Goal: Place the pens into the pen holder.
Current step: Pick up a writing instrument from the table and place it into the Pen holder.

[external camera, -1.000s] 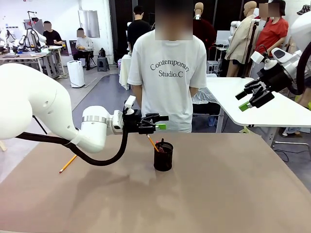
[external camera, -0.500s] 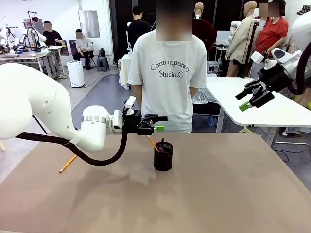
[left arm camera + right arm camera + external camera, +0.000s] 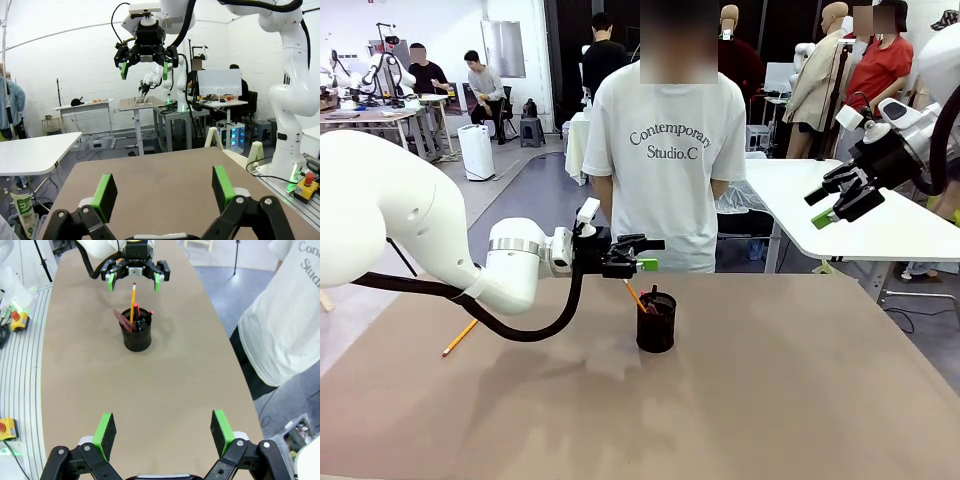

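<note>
The left gripper [image 3: 651,253] hangs wide open, empty, near the pen holder [image 3: 656,325]; the right gripper [image 3: 820,208], well apart, likewise.

Mostly matt, a little gloss, one patch of cloth.

Smooth matt brown top on the table [image 3: 790,400], laminate-like, faint soft sheen only. Black wire mesh, metal by the look, with solid satin rim on the pen holder [image 3: 656,330]; inside, painted yellow-orange pencil [image 3: 133,300], dull brownish-red pencil [image 3: 121,318], black plastic-looking pen [image 3: 148,315] with red tip. At nine o'clock from the holder, another yellow lacquered pencil [image 3: 460,337]. Glossy white moulded shell on the left arm [image 3: 380,210], brushed metal ring [image 3: 513,245] at the wrist, black rubbery hose [image 3: 540,325] beneath. Matt black casing on left gripper [image 3: 653,253] and right gripper [image 3: 820,208], matt green pads [image 3: 105,196]. Soft white cotton-like T-shirt [image 3: 665,190] at twelve o'clock, printed lettering.
</note>
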{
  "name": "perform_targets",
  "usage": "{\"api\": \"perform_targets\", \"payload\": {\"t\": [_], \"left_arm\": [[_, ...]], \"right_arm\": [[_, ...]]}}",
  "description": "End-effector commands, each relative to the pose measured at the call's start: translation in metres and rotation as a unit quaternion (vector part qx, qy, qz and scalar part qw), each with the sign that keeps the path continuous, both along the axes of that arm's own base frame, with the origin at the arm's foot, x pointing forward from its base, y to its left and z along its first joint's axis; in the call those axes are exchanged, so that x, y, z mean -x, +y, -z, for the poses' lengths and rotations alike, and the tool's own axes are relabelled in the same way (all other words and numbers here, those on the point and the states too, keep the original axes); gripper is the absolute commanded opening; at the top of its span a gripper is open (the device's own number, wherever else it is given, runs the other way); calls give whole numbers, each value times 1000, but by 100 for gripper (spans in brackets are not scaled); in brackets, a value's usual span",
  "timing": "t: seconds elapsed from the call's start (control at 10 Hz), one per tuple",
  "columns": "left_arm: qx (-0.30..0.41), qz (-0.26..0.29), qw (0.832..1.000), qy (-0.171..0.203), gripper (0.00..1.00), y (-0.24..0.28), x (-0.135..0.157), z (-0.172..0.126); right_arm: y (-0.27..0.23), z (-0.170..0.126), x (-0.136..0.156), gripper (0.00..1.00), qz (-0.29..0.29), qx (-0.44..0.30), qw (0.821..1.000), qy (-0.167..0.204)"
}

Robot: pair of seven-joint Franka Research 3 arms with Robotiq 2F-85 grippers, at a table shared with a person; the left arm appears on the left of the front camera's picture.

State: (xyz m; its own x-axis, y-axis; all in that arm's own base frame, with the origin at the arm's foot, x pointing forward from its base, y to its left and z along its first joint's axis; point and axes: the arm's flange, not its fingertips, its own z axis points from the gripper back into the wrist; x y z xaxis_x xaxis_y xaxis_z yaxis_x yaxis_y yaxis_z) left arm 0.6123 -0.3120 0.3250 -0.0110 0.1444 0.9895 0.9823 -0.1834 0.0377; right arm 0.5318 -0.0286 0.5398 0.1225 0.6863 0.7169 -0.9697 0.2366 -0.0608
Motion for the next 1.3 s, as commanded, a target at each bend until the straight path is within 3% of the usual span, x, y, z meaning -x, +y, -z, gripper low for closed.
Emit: {"api": "perform_targets", "payload": {"t": [0.0,0.3,0.5,0.7,0.9,1.0,1.1,1.2], "left_arm": [[0,0,1000,0,100,0,0,0],[-96,-68,992,53,100,46,37,-46],[-207,-112,970,66,100,72,66,-75],[-262,-165,947,80,100,100,94,-105],[-337,-279,892,109,100,119,118,-125],[-380,-327,855,134,100,133,126,-131],[-411,-359,824,151,100,138,132,-131],[-433,-362,806,180,100,146,136,-129]], "right_arm": [[2,-3,3,100,7,5,1000,9],[2,-3,3,100,7,5,1000,9],[2,-3,3,100,7,5,1000,9],[2,-3,3,100,7,5,1000,9],[2,-3,3,100,7,5,1000,9],[2,-3,3,100,7,5,1000,9],[2,-3,3,100,7,5,1000,9],[2,-3,3,100,7,5,1000,9]]}}
